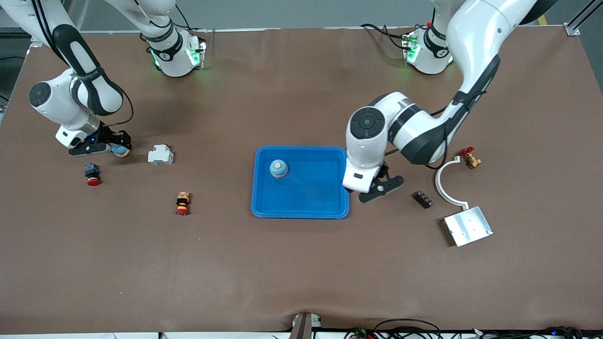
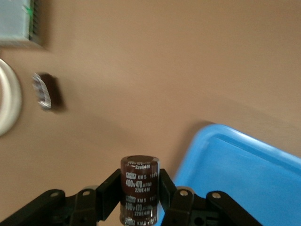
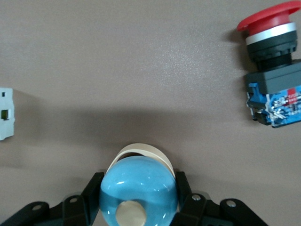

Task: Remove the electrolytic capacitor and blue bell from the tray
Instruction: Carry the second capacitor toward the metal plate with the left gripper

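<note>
Bright-blue shallow plastic tray [image 1: 301, 200] with rounded corners sits at the middle of the brown table, and one blue dome-shaped bell with a tan button on top [image 1: 278, 168] rests inside it, in the corner toward the robots' bases and the right arm's end.

The left gripper [image 1: 379, 188] hangs just outside the tray's rim at the left arm's end. Its fingers are closed on a dark brown cylindrical electrolytic capacitor [image 2: 139, 188], held sideways with its long axis roughly level. In the left wrist view the capacitor is over bare table beside the tray's edge, so it looks already clear of the tray and seems ready to be lowered onto the table.

The right gripper [image 1: 115, 149] is low over the table well toward the right arm's end. Its fingers are clamped on a second blue dome bell [image 3: 138, 193], just beside a red mushroom-head push button [image 3: 272, 75] and a white plastic block [image 1: 160, 155].

The bell in the tray lies toward the right arm from the left gripper; the left gripper is nearer to it, though both are occupied.
</note>
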Robot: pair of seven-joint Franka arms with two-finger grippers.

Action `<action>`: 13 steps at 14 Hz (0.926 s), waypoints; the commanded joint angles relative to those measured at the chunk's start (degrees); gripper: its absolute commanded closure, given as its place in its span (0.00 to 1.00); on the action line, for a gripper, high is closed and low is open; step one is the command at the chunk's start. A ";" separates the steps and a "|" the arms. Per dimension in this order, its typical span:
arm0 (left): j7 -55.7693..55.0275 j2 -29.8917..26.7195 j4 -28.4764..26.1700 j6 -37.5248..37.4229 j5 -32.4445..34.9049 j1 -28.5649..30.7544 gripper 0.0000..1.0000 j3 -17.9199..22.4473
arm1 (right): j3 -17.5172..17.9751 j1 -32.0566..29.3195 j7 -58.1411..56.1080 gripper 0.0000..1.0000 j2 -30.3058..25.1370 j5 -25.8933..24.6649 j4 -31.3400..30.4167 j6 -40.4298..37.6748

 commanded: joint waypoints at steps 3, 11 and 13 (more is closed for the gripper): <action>8.36 -3.56 -1.83 -4.89 -2.83 8.00 1.00 -2.58 | 1.10 -0.94 -1.47 1.00 1.36 1.80 1.38 -0.26; 9.77 -3.22 -4.46 -10.78 -5.30 24.44 1.00 -7.34 | 1.36 -0.24 -1.30 0.00 0.93 2.15 2.08 -0.87; 10.48 -3.13 -7.26 -10.25 -5.22 26.39 1.00 -7.25 | 2.15 -0.15 -0.95 0.00 -2.48 2.24 2.17 -6.12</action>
